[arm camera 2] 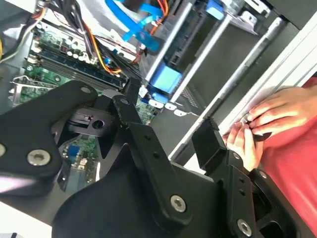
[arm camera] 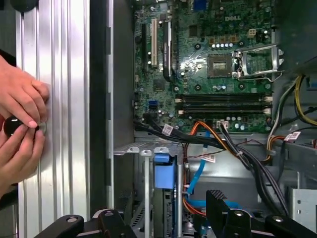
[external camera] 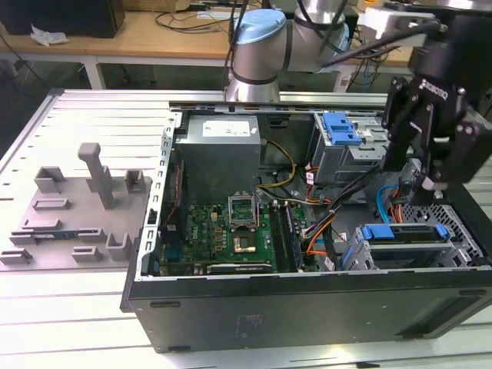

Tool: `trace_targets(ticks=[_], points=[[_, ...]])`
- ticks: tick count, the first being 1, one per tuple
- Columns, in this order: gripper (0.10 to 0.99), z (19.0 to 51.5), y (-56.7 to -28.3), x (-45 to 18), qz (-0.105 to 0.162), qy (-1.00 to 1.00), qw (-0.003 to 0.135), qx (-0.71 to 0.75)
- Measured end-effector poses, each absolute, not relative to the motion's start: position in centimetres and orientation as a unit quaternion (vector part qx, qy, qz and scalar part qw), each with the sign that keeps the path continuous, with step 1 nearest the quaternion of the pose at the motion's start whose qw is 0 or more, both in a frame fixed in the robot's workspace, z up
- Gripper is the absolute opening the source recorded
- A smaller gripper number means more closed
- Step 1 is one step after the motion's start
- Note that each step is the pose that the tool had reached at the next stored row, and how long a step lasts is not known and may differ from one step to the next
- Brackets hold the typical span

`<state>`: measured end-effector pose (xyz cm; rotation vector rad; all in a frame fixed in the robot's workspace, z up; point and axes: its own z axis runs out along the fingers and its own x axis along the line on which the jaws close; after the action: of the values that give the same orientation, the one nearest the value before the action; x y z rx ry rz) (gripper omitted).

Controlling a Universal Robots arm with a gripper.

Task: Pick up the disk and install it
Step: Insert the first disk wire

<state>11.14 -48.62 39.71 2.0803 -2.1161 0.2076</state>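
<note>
The disk (external camera: 403,235) lies flat in the grey drive cage at the front corner of the open computer case, on the exterior view's right. Its blue carrier tabs show at both ends. One blue end tab (arm camera: 164,171) appears in both wrist views (arm camera 2: 166,79), lined up with the gap between my fingers. My black gripper (external camera: 419,183) hangs just above the cage. It is open in both wrist views (arm camera 2: 168,114) (arm camera: 166,208), with nothing held between its fingers (arm camera 2: 130,101).
The case (external camera: 307,307) holds a green motherboard (external camera: 223,231), a grey power supply (external camera: 219,150), an upper cage with a blue latch (external camera: 340,127), and orange, blue and black cables (arm camera: 213,134). A person's hands (arm camera: 20,124) rest on the aluminium table (arm camera: 64,99) beside the case. Grey fixtures (external camera: 92,200) stand on the exterior view's left.
</note>
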Motion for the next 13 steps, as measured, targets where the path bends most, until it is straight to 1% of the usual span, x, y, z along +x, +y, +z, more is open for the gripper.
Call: trace_targets(ticks=[5,8,9,11,12,13], points=[[0.698,39.3,-46.3,11.0,0.085,-0.707,0.099,0.695],[0.698,39.1,-44.9,10.9,0.099,-0.705,0.112,0.693],[0.682,39.1,-44.4,10.8,0.103,-0.705,0.117,0.692],[0.545,38.9,-43.6,10.8,0.112,-0.703,0.125,0.691],[0.545,38.9,-43.2,10.7,0.116,-0.703,0.129,0.690],[0.545,38.8,-42.6,10.7,0.123,-0.702,0.136,0.689]])
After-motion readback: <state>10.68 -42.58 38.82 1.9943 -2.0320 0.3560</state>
